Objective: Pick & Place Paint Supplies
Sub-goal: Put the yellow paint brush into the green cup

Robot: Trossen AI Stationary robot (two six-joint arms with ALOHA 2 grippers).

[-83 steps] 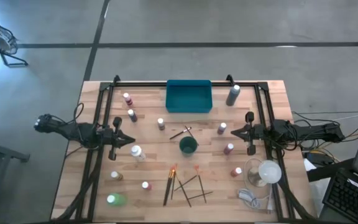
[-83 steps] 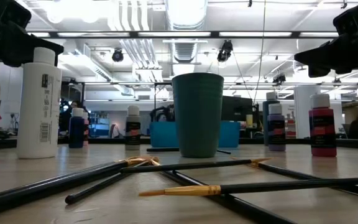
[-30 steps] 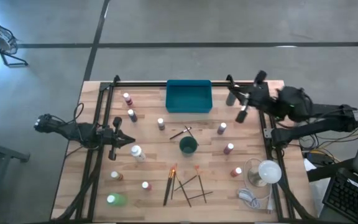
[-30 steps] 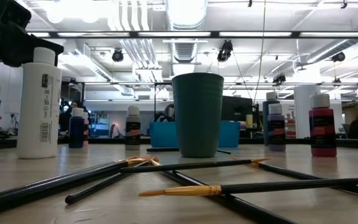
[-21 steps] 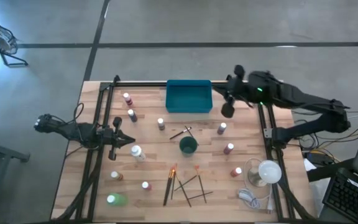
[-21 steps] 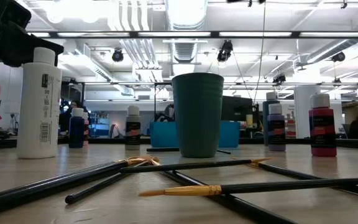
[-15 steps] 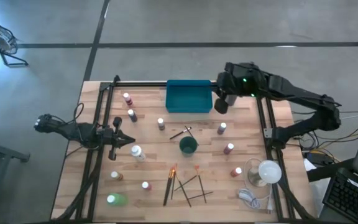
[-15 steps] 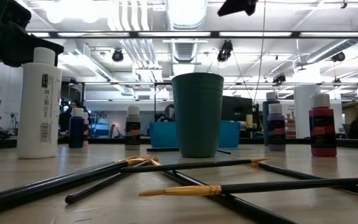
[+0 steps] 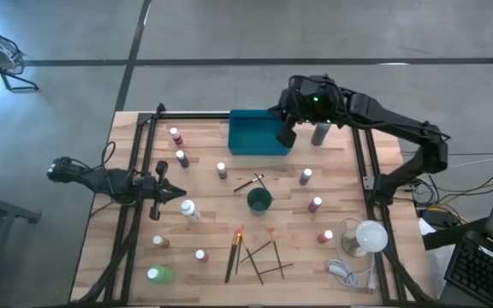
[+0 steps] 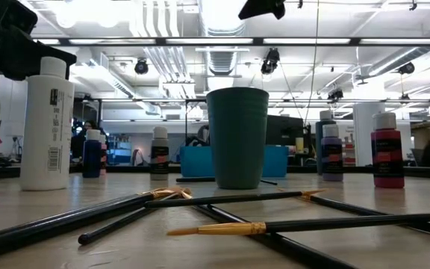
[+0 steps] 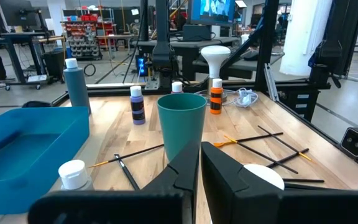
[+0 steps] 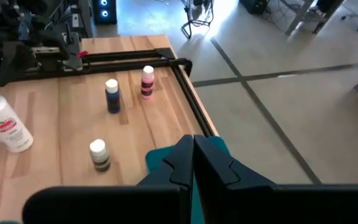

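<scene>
Right gripper (image 9: 284, 137) shut and empty, above the tray (image 9: 259, 133). Left gripper (image 9: 178, 194) shut, empty, beside a white bottle (image 9: 188, 209).

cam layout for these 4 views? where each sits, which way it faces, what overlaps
High: overhead, straight down; both arms, right gripper over teal tray.
Low: table height, level across brushes toward green cup.
Left wrist: past shut fingers toward cup, tray.
Right wrist: down past shut fingers onto tray corner, bottles.
Shared: cup in high, low, left wrist.
</scene>
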